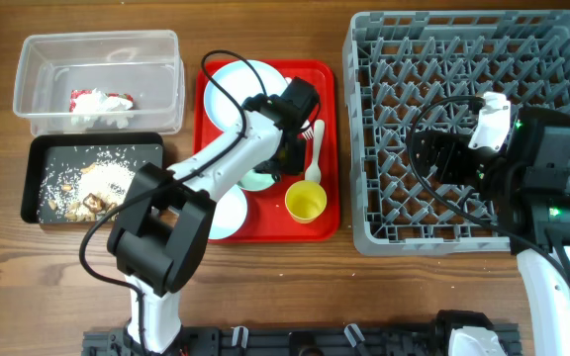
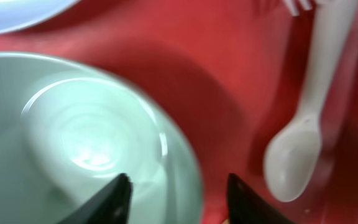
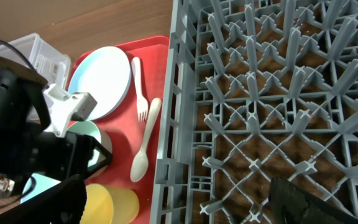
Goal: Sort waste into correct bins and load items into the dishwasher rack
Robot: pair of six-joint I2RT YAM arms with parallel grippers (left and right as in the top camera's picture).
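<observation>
Left wrist | pale green bowl (image 2: 86, 137) rim between left claw (image 2: 180, 202) tips

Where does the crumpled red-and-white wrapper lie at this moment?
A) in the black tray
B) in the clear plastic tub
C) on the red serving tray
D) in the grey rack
B: in the overhead view the wrapper lies inside the clear plastic tub, next to the black tray that holds the loose food scraps.
</observation>
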